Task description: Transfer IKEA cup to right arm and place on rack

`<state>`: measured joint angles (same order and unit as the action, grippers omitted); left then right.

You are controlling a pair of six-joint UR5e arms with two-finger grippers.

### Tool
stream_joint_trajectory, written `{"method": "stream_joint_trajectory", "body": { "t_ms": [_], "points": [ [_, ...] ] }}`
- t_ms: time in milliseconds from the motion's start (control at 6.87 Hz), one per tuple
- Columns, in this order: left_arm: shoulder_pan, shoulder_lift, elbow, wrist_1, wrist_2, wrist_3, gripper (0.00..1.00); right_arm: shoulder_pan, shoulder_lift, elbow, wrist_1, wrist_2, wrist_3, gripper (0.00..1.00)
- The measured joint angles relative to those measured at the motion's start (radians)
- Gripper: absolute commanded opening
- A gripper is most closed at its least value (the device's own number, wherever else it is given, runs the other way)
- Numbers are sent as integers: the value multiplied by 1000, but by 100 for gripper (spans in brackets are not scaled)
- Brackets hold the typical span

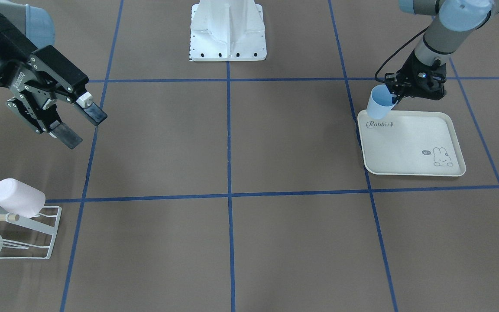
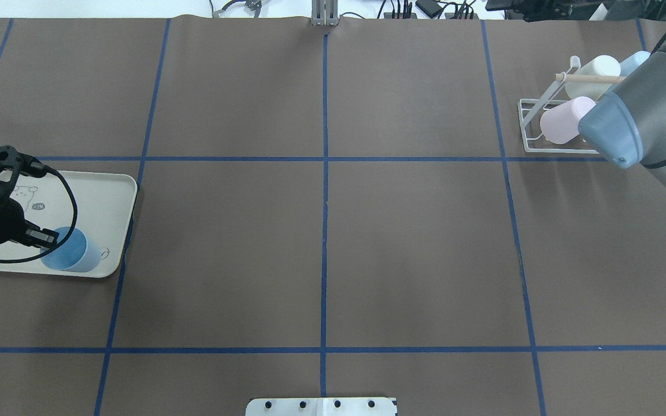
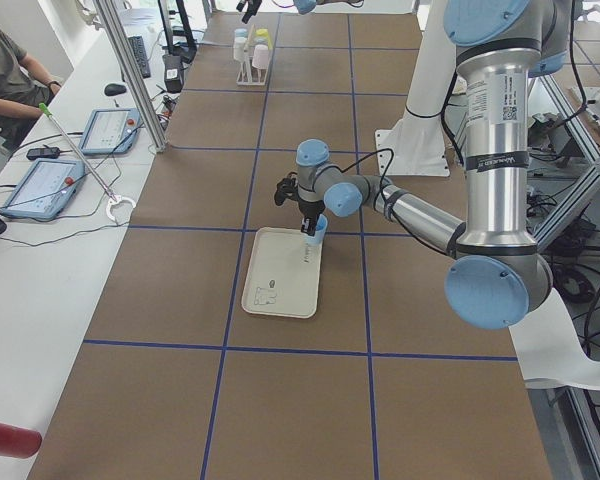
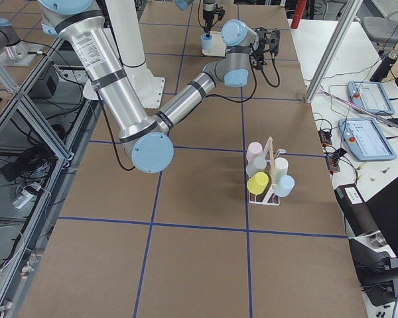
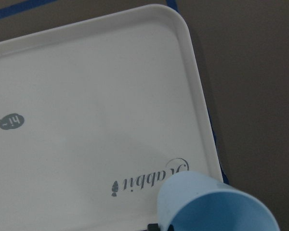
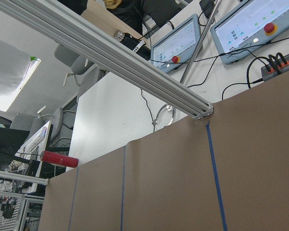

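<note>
The IKEA cup (image 1: 379, 104) is light blue and hangs tilted over the near corner of the cream tray (image 1: 409, 147). My left gripper (image 1: 394, 97) is shut on its rim. The overhead view shows the cup (image 2: 73, 249) held by that gripper (image 2: 50, 238), and in the left wrist view the cup (image 5: 216, 204) sits at the bottom right above the tray (image 5: 86, 96). My right gripper (image 1: 84, 128) hangs open and empty, far across the table. Below it stands the white wire rack (image 1: 37, 236), which my right arm partly covers in the overhead view of the rack (image 2: 526, 124).
On the rack sit a pink cup (image 1: 17, 197) and several other cups (image 4: 268, 175), with a wooden rod (image 2: 590, 77) across it. The robot's white base (image 1: 228, 34) stands at mid-table. A person (image 3: 5, 70) sits by tablets on the side bench.
</note>
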<state>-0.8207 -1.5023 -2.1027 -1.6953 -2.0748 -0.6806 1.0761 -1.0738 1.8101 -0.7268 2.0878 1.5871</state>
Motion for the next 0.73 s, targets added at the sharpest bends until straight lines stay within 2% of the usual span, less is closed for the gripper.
{"method": "stream_joint_trajectory", "body": {
  "t_ms": [146,437,728],
  "points": [
    [-52,-27,-23,50,1,-5,0,-4,2,0,1,0,0,100],
    [-126,-116,-28,65,13,-119,0,-35,3,3,5,-19,9,100],
    [-136,-243,-15,49,44,-368,0,-120,5,17,14,-140,60,100]
  ]
}}
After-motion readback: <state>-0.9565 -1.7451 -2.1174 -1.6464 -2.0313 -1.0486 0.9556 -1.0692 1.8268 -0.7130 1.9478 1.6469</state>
